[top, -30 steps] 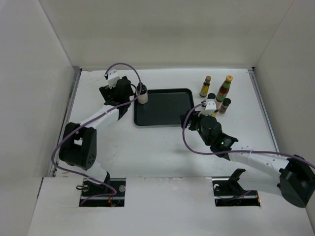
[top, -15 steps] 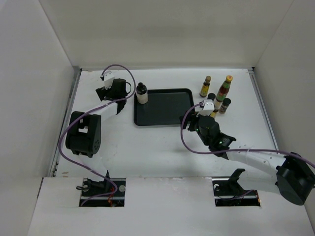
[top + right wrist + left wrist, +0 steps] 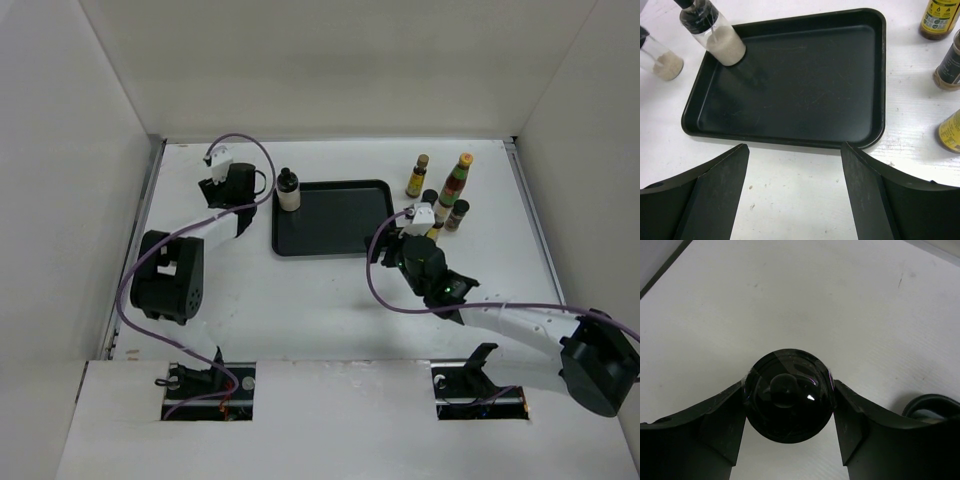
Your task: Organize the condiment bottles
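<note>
My left gripper (image 3: 789, 390) is shut on the black cap (image 3: 788, 395) of a white condiment bottle (image 3: 661, 60) standing on the table left of the black tray (image 3: 335, 240). From above, that gripper (image 3: 238, 186) covers the bottle. A second white bottle with a black cap (image 3: 288, 190) stands in the tray's far left corner (image 3: 715, 32). My right gripper (image 3: 794, 150) is open and holds nothing, over the table just before the tray's near edge (image 3: 388, 248).
Right of the tray stand a slim yellow-labelled bottle (image 3: 417, 177), a taller red-green bottle with a yellow cap (image 3: 457, 178) and a short dark bottle (image 3: 457, 215). Another yellow-labelled bottle (image 3: 952, 132) stands close to my right fingers. White walls enclose the table.
My left gripper has come down beside the bottle in the tray and closed on the other white bottle's cap. The right arm has hardly moved.
</note>
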Tool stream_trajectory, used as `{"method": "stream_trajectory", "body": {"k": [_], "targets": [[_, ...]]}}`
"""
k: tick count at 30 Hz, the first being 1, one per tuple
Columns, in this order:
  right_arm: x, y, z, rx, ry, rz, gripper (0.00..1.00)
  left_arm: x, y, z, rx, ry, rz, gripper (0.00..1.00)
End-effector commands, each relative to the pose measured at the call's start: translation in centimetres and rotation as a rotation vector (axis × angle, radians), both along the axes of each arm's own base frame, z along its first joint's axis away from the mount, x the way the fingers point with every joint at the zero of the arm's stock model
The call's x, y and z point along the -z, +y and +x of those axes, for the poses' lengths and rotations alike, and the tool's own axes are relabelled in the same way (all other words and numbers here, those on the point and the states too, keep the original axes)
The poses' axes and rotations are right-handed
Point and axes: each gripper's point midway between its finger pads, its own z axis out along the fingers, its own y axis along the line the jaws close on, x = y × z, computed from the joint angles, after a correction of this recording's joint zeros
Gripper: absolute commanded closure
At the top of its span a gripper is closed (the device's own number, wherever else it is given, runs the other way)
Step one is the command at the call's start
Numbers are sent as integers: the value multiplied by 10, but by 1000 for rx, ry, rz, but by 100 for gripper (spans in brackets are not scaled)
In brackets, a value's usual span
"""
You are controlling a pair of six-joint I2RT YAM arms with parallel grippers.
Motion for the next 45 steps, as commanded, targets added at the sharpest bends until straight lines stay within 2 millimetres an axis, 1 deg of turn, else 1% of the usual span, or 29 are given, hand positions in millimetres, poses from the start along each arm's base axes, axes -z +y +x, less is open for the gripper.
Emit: {"method": "stream_trajectory", "body": {"k": [1,2,4,5,7,10,13,14,16,18,20,22,23,24,25,27,29,31,32,33,34,35,36,37,39,41,43,45], "targets": [[-24,3,2,-4,-53,60,19,-83,-2,-18,-29,-228,-14,57],[-25,3,2,-4,-55,62,19,-94,-4,-25,-28,-257,-14,58],[-27,3,3,-2,-63,71,19,-116,-15,-46,-6,-317,-21,58],[-27,3,2,-3,-62,72,20,-122,-22,-56,12,-337,-28,59],[-26,3,2,-1,-60,66,20,-127,-40,-72,70,-353,-43,59],[-28,2,1,-3,-67,77,20,-123,-72,-91,170,-335,-38,59],[-27,2,1,-3,-63,75,20,-117,-102,-101,248,-321,-42,59],[-28,2,1,-1,-65,77,20,-115,-110,-101,267,-318,-46,59],[-29,1,1,-1,-69,80,20,-109,-134,-97,315,-302,-46,59],[-28,0,1,2,-66,78,20,-101,-149,-93,342,-282,-41,59],[-29,-1,1,4,-70,79,22,-88,-162,-89,364,-261,-35,59],[-32,-3,-1,4,-81,88,33,-72,-168,-85,371,-234,-19,59],[-33,-4,-1,6,-84,92,41,-63,-169,-84,373,-215,-9,59],[-34,-5,-1,9,-87,95,52,-54,-170,-83,373,-198,0,59],[-35,-6,-1,12,-89,96,60,-46,-171,-82,372,-186,9,58],[-38,-7,-2,15,-98,104,69,-34,-173,-82,380,-173,14,57],[-40,-9,-3,17,-104,111,73,-26,-176,-82,386,-168,17,51],[-40,-9,-3,17,-104,111,71,-24,-178,-85,388,-169,19,40],[-42,-10,-4,17,-110,109,67,-25,-179,-86,390,-176,16,32],[-46,-11,-4,20,-118,116,59,-28,-180,-87,392,-187,9,23],[-49,-14,-5,29,-127,126,49,-32,-181,-88,396,-200,3,15],[-55,-18,-5,40,-139,137,39,-38,-181,-90,397,-211,-5,10],[-59,-22,-6,52,-149,140,31,-45,-179,-93,395,-230,-17,5],[-65,-27,-6,65,-156,141,25,-53,-176,-97,391,-253,-31,1],[-77,-39,-6,104,-161,127,20,-69,-171,-106,386,-302,-58,0],[-84,-57,-2,166,-155,85,19,-87,-168,-121,398,-355,-94,0],[-89,-78,1,248,-144,43,20,-103,-164,-140,416,-412,-138,0],[-91,-94,1,317,-133,6,22,-116,-153,-158,411,-467,-177,0]]}}
